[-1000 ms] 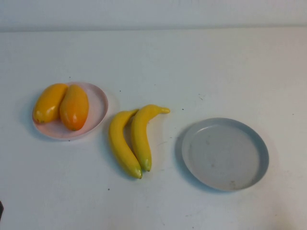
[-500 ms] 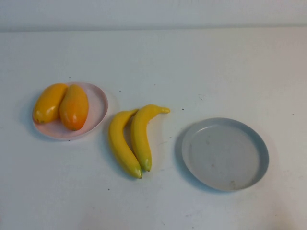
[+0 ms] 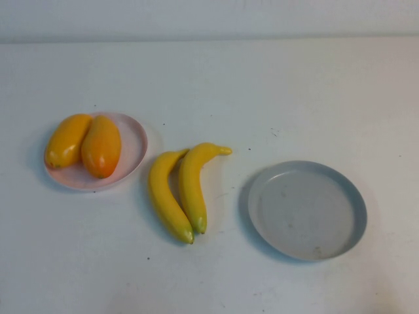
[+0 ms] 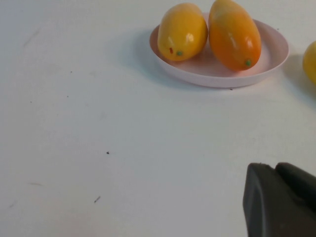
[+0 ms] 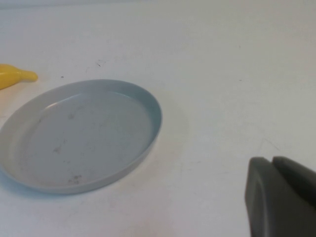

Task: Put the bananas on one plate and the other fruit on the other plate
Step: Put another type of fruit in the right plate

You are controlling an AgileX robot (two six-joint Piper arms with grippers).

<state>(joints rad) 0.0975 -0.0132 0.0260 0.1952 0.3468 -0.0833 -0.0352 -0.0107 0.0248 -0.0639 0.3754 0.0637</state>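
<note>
Two orange-yellow mangoes (image 3: 65, 139) (image 3: 101, 145) lie side by side in the pink plate (image 3: 134, 140) at the left. Two bananas (image 3: 167, 199) (image 3: 193, 183) lie together on the table in the middle, between the plates. The grey-blue plate (image 3: 306, 210) at the right is empty. Neither gripper shows in the high view. My left gripper (image 4: 276, 168) is shut and empty over bare table, short of the pink plate (image 4: 266, 54) and its mangoes (image 4: 182, 32). My right gripper (image 5: 273, 160) is shut and empty, near the grey plate (image 5: 79, 138). A banana tip (image 5: 15, 76) shows beyond that plate.
The white table (image 3: 262, 98) is bare behind the plates and along the front edge. A pale wall runs along the back. The edge of one banana (image 4: 311, 59) shows beside the pink plate in the left wrist view.
A dark bit of my left arm at the lower left edge of the high view has withdrawn out of sight. The fruit and plates have not moved.
</note>
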